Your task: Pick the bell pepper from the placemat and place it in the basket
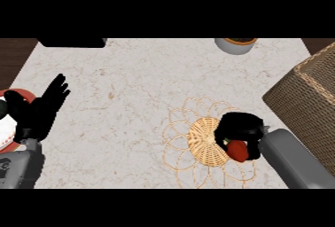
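Right hand (241, 127) low and right of centre, black fingers (230, 125) curled round the bell pepper (237, 150); red flesh peeking out just beneath them, right at the hand's lower edge. Pepper over the right half of the placemat (204, 141), a woven disc ringed with wire petals on the pale worktop (131, 88). Basket (307, 93) at the right edge, apart from the hand. Left hand (40, 111) at the left edge, fingers straight and spread, holding nothing. Grey pot (235, 44) at the top edge
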You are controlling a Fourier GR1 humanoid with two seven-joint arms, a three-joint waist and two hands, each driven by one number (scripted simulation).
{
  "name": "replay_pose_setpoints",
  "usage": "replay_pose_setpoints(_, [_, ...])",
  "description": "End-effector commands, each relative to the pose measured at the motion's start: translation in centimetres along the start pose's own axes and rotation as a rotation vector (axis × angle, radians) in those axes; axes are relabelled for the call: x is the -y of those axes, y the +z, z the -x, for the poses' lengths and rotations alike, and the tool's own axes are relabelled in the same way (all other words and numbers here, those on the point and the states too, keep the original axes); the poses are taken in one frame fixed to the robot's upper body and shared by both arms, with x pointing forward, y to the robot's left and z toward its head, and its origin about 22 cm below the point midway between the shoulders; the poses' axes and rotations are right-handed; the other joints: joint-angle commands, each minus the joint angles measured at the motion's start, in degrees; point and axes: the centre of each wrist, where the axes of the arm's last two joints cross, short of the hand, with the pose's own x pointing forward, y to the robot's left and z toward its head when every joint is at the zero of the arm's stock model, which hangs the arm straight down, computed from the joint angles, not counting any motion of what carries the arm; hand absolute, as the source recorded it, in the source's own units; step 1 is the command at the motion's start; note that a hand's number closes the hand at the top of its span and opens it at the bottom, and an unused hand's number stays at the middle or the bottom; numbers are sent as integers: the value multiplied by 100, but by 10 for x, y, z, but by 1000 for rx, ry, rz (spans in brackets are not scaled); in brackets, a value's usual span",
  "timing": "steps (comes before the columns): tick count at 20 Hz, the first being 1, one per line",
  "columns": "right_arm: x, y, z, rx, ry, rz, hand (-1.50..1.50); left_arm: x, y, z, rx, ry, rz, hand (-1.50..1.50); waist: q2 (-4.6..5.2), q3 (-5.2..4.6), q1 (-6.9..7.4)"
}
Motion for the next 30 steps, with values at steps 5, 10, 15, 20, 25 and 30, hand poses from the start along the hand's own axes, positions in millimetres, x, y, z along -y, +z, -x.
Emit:
replay_pose_setpoints(5, [-13,-19,1,-350,-208,178,150,8,4,-4,0,-1,13,0,44,78,-78])
replay_pose_setpoints(10, [-36,9,15,-843,-481,406,150,-10,10,6,-37,6,-72,0,-51,65,-588])
replay_pose_setpoints(15, [-18,-41,-3,-1054,-727,720,150,-9,10,5,-28,6,-60,0,-37,83,-374])
replay_pose_setpoints(20, [63,-49,-14,-1079,-660,1188,150,7,5,1,-18,-1,8,0,-32,93,66])
replay_pose_setpoints(25, [125,-78,-47,-1138,-517,1455,150,10,-3,-6,-14,2,12,0,-28,56,88])
replay_pose_setpoints(30, [163,-105,-74,-1297,-451,1529,150,10,3,-6,-7,-17,8,0,-28,59,76])
